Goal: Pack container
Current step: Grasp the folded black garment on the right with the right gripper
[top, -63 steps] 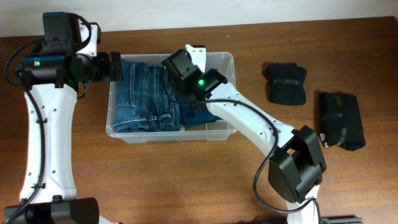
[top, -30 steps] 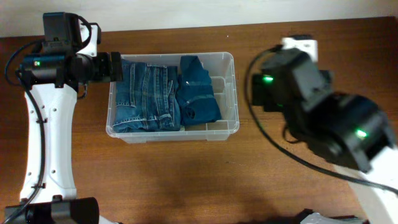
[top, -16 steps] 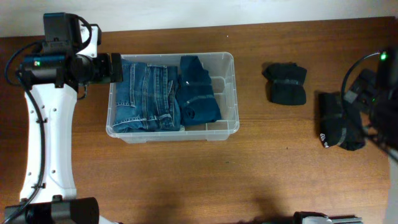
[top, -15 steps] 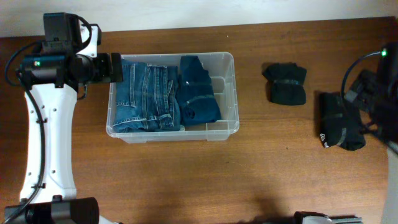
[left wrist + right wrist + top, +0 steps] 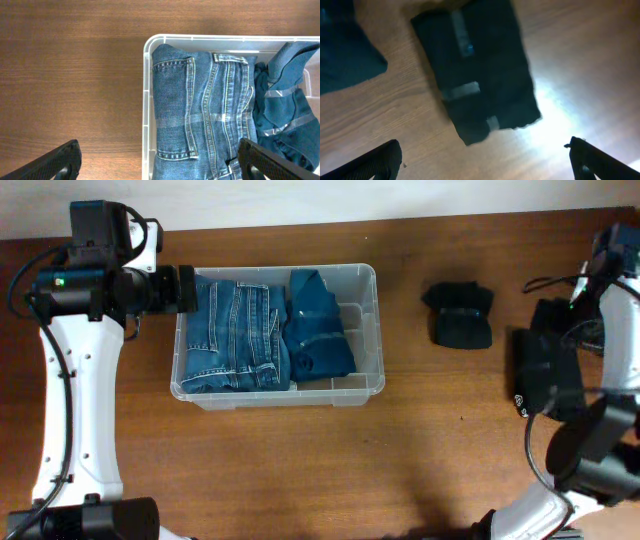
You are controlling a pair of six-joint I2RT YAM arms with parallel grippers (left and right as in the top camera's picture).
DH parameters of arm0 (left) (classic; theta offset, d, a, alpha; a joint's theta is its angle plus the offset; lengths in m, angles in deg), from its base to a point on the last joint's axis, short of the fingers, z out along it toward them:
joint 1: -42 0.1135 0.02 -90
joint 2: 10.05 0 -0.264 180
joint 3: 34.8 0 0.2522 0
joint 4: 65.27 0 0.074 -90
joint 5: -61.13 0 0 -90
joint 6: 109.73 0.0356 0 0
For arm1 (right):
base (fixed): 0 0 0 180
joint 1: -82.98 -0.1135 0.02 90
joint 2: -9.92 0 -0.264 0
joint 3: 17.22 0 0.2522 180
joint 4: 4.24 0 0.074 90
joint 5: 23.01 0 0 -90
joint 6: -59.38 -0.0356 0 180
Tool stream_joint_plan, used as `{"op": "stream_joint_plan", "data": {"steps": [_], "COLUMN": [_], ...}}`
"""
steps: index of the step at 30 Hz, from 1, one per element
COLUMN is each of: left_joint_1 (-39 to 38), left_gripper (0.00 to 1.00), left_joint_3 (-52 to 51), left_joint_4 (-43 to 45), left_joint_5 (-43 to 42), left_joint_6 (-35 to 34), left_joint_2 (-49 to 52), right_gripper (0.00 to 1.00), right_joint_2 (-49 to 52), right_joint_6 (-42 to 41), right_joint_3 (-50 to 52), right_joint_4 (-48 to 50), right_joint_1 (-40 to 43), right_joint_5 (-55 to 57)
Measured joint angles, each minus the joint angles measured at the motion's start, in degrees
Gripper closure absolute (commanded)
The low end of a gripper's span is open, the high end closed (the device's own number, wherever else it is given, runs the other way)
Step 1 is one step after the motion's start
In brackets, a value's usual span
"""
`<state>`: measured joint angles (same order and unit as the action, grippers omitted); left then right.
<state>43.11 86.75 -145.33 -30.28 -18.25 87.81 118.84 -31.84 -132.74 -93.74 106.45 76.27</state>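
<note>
The clear container (image 5: 365,330) stands left of centre and holds folded light blue jeans (image 5: 235,335) and a darker blue folded garment (image 5: 318,325). My left gripper (image 5: 186,288) hovers open and empty at the tub's left rim; in the left wrist view the rim (image 5: 146,100) and jeans (image 5: 200,110) lie between its fingers (image 5: 55,162). My right gripper (image 5: 556,318) is open and empty above a folded black garment (image 5: 548,380) at the far right. That garment (image 5: 477,70) fills the upper middle of the right wrist view.
A second black bundle (image 5: 460,313) lies on the wooden table between the tub and the long black garment; it shows at the left edge of the right wrist view (image 5: 345,55). The right arm's base stands at the lower right (image 5: 590,450).
My right arm has left the tub, where it was over the dark blue garment, and swung to the far right above the black garments. The left arm has not moved.
</note>
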Motion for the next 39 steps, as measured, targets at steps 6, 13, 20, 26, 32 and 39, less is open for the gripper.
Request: {"op": "stream_joint_plan", "data": {"steps": [6, 13, 20, 26, 32, 39], "left_joint_1": [0.0, 0.0, 0.0, 0.0, 0.0, 0.0], "left_gripper": [0.01, 0.01, 0.01, 0.01, 0.01, 0.01], "left_joint_3": [0.0, 0.0, 0.0, 0.0, 0.0, 0.0], "left_joint_4": [0.0, 0.0, 0.07, 0.07, 0.09, 0.07], "left_joint_5": [-0.02, -0.02, -0.02, -0.02, -0.02, -0.02], "left_joint_6": [0.0, 0.0, 0.0, 0.0, 0.0, 0.0], "left_joint_2": [0.0, 0.0, 0.0, 0.0, 0.0, 0.0], "right_gripper": [0.01, 0.0, 0.26, 0.47, 0.83, 0.96], "right_joint_2": [4.57, 8.98, 14.71, 16.0, 17.49, 17.51], "right_joint_6": [4.07, 4.92, 5.27, 5.55, 5.79, 4.22], "right_joint_3": [0.04, 0.04, 0.04, 0.04, 0.04, 0.04], "right_joint_4": [2.89, 5.9, 5.97, 6.01, 6.21, 5.84], "right_joint_1": [0.17, 2.6, 4.22, 4.22, 4.22, 4.2], "right_joint_5": [-2.08, -2.78, -4.07, -4.22, -3.37, -3.19]}}
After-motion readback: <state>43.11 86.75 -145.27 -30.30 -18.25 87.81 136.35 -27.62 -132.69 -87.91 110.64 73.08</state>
